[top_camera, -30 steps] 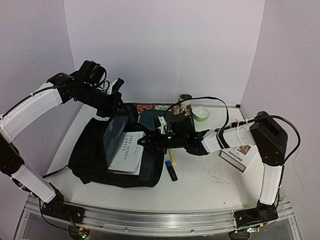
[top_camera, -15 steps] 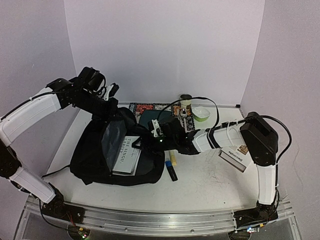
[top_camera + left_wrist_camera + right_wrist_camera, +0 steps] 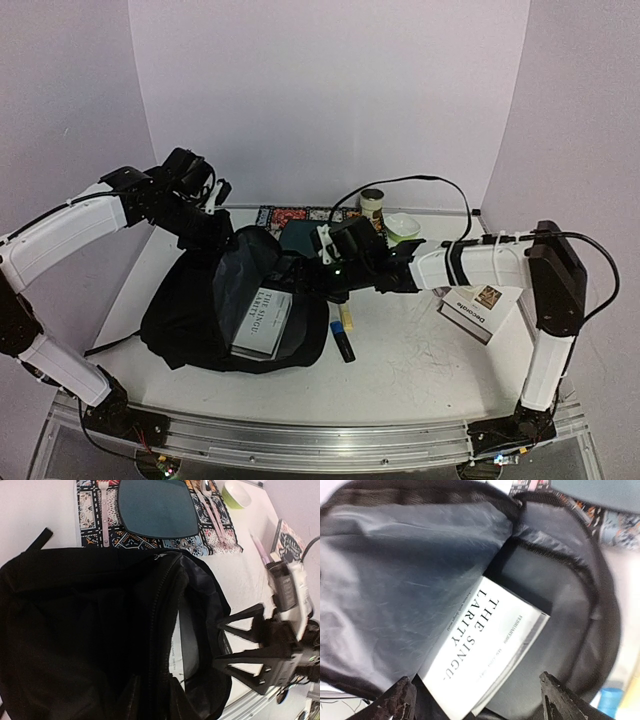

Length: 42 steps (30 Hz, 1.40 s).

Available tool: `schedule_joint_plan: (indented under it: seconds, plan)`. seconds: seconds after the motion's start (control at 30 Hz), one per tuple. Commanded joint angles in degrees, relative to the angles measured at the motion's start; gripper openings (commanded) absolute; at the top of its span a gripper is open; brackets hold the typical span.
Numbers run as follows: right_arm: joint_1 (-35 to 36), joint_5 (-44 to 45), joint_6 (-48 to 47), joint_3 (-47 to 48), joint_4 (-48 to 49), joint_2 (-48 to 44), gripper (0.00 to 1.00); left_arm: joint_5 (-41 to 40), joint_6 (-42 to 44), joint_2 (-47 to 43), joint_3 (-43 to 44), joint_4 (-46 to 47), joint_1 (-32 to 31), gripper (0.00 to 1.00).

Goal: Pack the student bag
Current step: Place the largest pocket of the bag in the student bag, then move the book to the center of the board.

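Observation:
The student bag (image 3: 180,310) lies at the left of the table, a big black backpack with its mouth facing right. A white book (image 3: 262,322) titled "THE SINGU-LARITY" rests inside the mouth, part way under the raised flap. My left gripper (image 3: 224,234) is at the bag's top edge. In the left wrist view its fingers (image 3: 131,697) pinch the zipper rim of the bag (image 3: 75,630), and the book (image 3: 177,650) shows as a white sliver. My right gripper (image 3: 305,278) hovers at the mouth, open (image 3: 480,702), above the book (image 3: 480,650) and off it.
Behind the bag a patterned placemat (image 3: 300,214) carries a dark teal plate (image 3: 300,237). Nearby stand a tin can (image 3: 372,203) and a green bowl (image 3: 402,227). A yellow marker (image 3: 343,315) and a blue one (image 3: 342,345) lie beside the bag. A second book (image 3: 478,310) lies at the right.
My right gripper has opened, let go of the white book and drawn back to the right. The book now lies deeper in the bag. The left arm has lowered the flap somewhat.

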Motion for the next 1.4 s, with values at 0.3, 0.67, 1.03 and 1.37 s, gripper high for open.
schedule_joint_plan:
  seconds: [0.3,0.67,1.03,1.37]
  plan:
    - [-10.86,7.04,-7.62,-9.65,-11.94,-16.97,0.93,-7.42,-1.46,-4.16,0.73,3.44,0.06,0.65]
    - [-27.57,13.93,-11.32,-18.45,-19.73,-30.63,0.98,-10.45,-3.37,-10.55,-1.66,10.3,0.67,1.0]
    - [-44.61,17.28,-10.87,-22.66,-23.1,-34.77,0.98,-8.32,-3.79,-8.02,-3.51,13.9,1.99,1.0]
    - [-51.64,19.91,-8.89,-23.67,-25.82,-31.31,0.94,-5.14,-3.88,-6.1,-4.7,16.07,2.08,0.99]
